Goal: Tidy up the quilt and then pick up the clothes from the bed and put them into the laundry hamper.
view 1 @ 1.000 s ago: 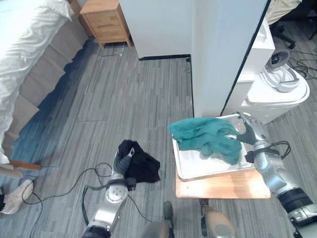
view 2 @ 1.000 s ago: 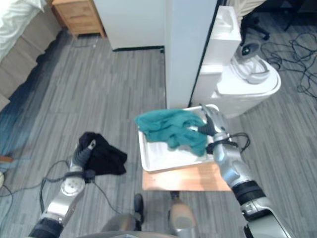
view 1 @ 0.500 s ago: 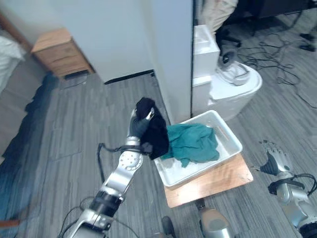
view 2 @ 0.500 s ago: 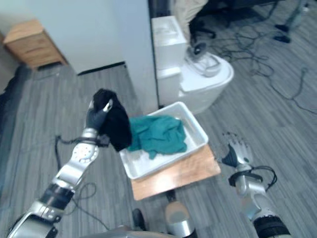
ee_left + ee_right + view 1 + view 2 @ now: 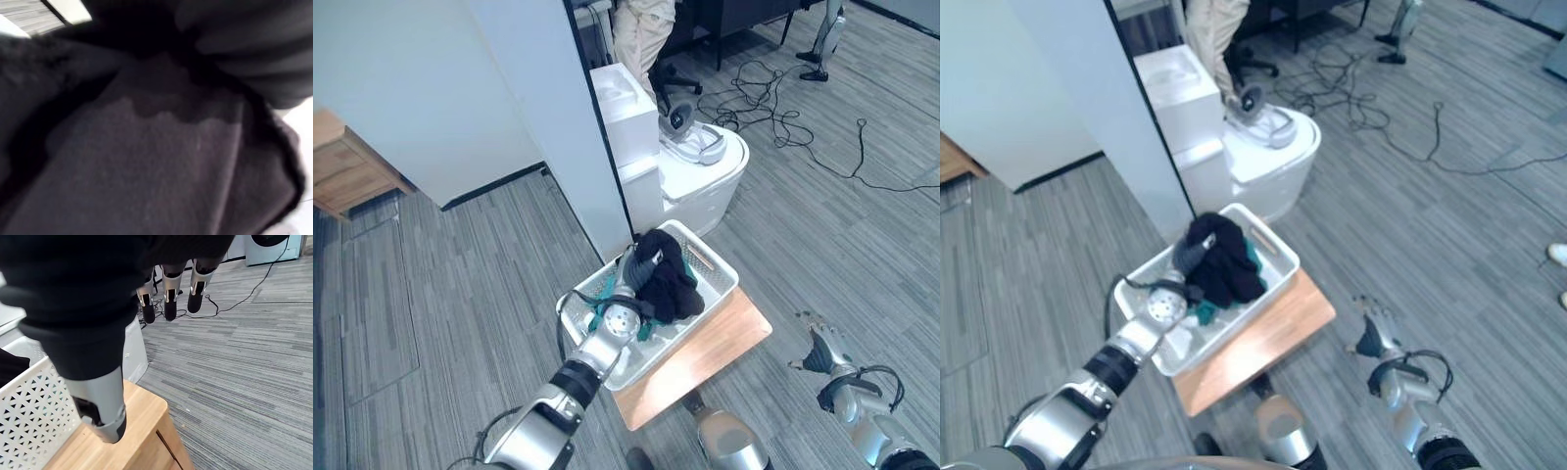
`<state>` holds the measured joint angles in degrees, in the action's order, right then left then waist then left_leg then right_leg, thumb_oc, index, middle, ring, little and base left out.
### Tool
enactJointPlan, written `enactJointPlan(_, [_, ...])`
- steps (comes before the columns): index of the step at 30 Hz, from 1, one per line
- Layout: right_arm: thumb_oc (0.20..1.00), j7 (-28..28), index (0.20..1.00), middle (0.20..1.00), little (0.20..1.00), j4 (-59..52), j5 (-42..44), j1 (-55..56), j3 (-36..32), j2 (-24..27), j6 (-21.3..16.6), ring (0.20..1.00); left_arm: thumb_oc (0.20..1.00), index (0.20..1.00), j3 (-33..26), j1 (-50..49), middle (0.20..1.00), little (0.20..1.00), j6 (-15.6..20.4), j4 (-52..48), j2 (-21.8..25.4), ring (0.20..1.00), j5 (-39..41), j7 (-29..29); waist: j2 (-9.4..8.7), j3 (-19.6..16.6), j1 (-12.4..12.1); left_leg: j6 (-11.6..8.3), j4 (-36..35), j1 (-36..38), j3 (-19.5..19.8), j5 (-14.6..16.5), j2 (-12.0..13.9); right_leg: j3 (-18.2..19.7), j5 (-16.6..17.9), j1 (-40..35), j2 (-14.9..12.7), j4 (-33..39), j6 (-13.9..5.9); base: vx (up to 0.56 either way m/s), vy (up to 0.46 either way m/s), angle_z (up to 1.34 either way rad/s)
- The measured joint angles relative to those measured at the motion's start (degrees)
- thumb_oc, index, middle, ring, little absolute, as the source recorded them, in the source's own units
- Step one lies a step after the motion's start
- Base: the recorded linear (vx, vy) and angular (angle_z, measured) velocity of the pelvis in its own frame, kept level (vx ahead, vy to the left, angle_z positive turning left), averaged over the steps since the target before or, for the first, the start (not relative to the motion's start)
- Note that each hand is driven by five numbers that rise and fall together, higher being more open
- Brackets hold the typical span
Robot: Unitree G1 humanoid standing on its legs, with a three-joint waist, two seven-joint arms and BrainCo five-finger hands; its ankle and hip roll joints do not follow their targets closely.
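A: Where is the black garment [image 5: 668, 278]?

B: Over the white laundry hamper [image 5: 719, 274], on top of the teal garment [image 5: 1204, 313]. The left hand [image 5: 641, 267] has its fingers closed on the black cloth.

A: And the hamper?

B: On the low wooden counter [image 5: 724, 339].

A: The right hand [image 5: 825, 350]?

B: Well apart over the floor, fingers straight and relaxed, carrying nothing.

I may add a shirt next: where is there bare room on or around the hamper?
Bare wood shows on the wooden stand beside the white hamper. The hamper is crowded: black garment held by the left hand, over teal cloth.
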<state>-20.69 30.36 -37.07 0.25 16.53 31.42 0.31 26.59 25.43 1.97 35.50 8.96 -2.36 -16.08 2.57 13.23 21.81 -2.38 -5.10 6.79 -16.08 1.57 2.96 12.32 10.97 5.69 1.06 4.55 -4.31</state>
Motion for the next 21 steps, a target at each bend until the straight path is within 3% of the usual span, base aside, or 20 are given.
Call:
enactJointPlan(5, [1.0, 0.57, 1.0, 1.0, 1.0, 6.75, 2.31, -1.32, 1.0, -1.58, 1.5, 1.0, 1.0, 1.0, -1.02, -0.48, 1.0, 1.0, -1.85, 5.91, -0.27, 1.0, 2.39, -0.05, -0.07, -0.05, -0.63, -0.01, 0.0, -0.34, -0.24, 0.03, -0.05, 0.06, 0.0, 0.31, -0.1, 0.0, 0.0, 0.0, -0.004, 0.0])
enactJointPlan(10, [1.0, 1.14, 1.0, 1.0, 1.0, 12.29, 4.82, -1.08, 1.45, -2.89, 1.88, 1.0, 1.0, 1.0, -4.98, -0.75, 1.0, 1.0, -1.68, 1.95, 1.5, 1.0, 7.28, 0.01, -0.05, -0.06, -1.79, -0.01, -0.01, -0.7, 0.61, 0.02, 0.03, -0.85, 0.0, 0.28, -0.3, 0.0, 0.01, 0.02, -0.018, 0.09])
enactJointPlan(15, [1.0, 3.17, 1.0, 1.0, 1.0, 17.14, 10.38, 1.0, -1.56, -5.15, 1.82, 1.0, 1.0, 1.0, -10.67, -1.3, 1.0, 1.0, 0.99, -6.93, 8.12, 1.0, 8.97, -0.23, 0.02, -0.12, -3.02, -0.07, 0.0, -0.51, 1.73, -0.12, 0.23, -2.58, -0.07, -0.56, -0.53, 0.0, 0.09, 0.02, -0.013, 0.14])
enactJointPlan(21, [1.0, 4.79, 1.0, 1.0, 1.0, 27.45, 16.17, 1.35, -4.28, -7.56, 1.47, 1.0, 1.0, 1.0, -17.49, -6.63, 1.0, 1.0, 4.9, -10.24, 11.54, 1.0, 11.22, -1.02, 0.19, -0.91, -6.43, -0.11, -0.01, 0.3, 3.62, 0.02, 0.26, -4.04, -0.54, -2.27, -0.8, 0.03, 0.73, 0.0, -0.011, 0.16])
